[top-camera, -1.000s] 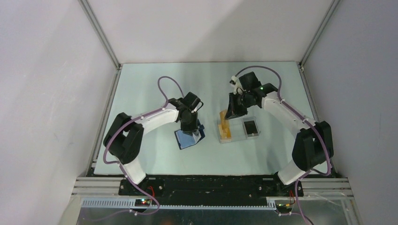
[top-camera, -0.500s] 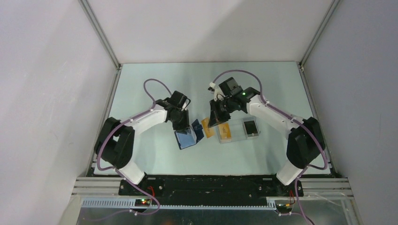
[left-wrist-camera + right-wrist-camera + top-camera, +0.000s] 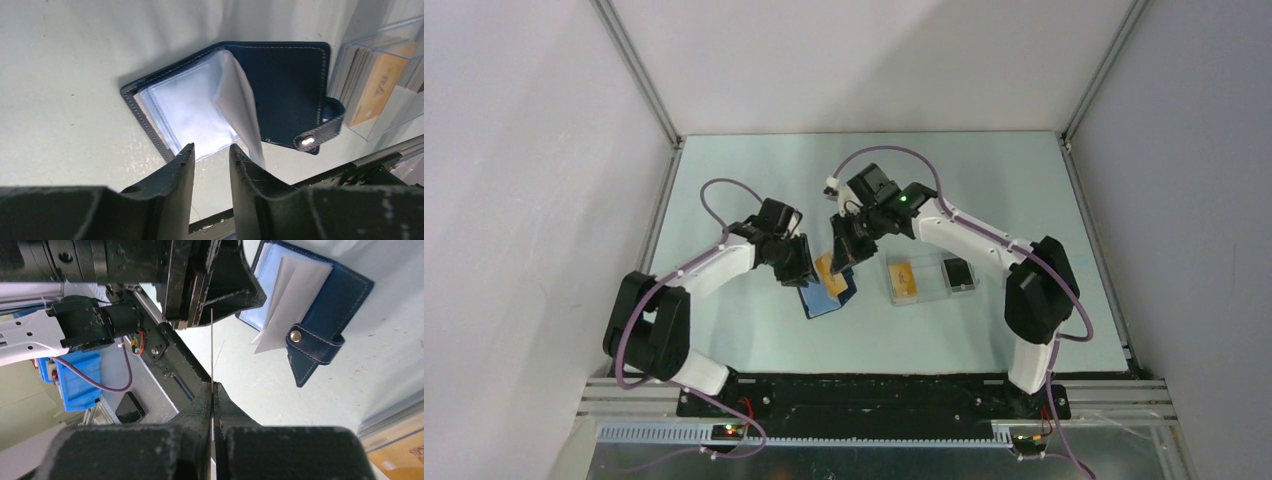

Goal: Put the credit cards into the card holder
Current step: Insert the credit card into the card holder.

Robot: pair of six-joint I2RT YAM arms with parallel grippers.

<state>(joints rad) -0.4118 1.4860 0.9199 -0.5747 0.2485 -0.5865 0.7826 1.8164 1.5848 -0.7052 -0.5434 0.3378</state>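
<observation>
Clamps one orange credit card (image 3: 830,266) in right gripper (image 3: 212,385), at 12 o'clock of open card holder (image 3: 829,298). Holds left gripper (image 3: 212,150) fingers apart at its 10 o'clock; clear case (image 3: 921,280) at 3 o'clock.

Open navy card holder (image 3: 295,85) just beyond the parted left claw (image 3: 211,150)

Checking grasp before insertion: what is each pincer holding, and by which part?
Right pincer pinches one credit card by its near end, the rest sticking out. Left pincer is open, holding nothing.
</observation>
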